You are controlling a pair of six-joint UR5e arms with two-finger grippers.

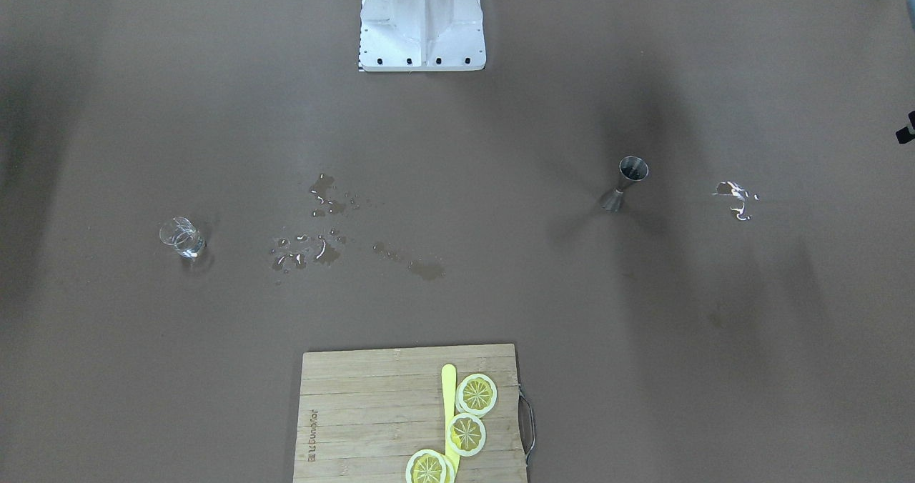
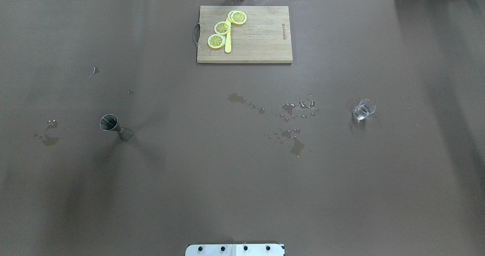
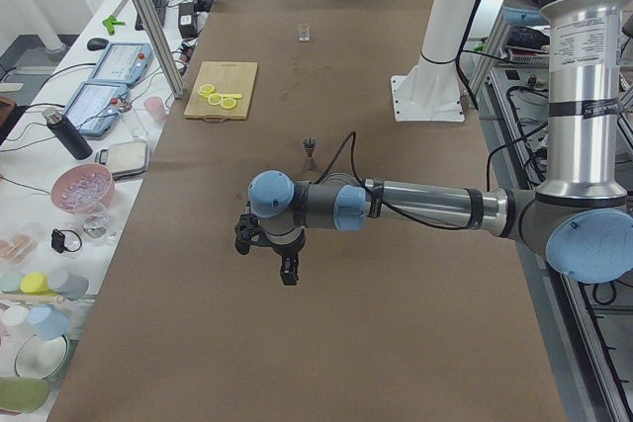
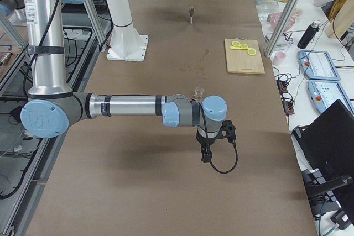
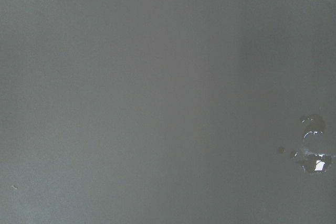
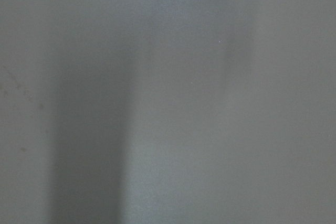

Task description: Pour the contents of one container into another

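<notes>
The small clear glass tumbler [image 2: 363, 110] stands upright on the brown table, on my right side, and seems to hold a little clear liquid. It also shows as the tumbler [image 1: 182, 237]. The grey steel jigger [image 2: 114, 127] stands upright far off on my left side, seen again as the jigger [image 1: 625, 183]. My left gripper [image 3: 263, 241] hangs over bare table nearer the left end than the jigger. My right gripper [image 4: 214, 138] hangs over bare table, well away from the tumbler [image 4: 199, 91]. Both grippers appear only in the side views, and both are open.
A wooden cutting board [image 2: 261, 36] with lemon slices [image 2: 222, 27] and a yellow knife lies at the far edge. Water puddles [image 2: 291, 135] spread between the two containers, and a smaller puddle [image 2: 49, 138] lies left of the jigger. The white robot base [image 1: 422, 18] stands midway along the near edge of the table.
</notes>
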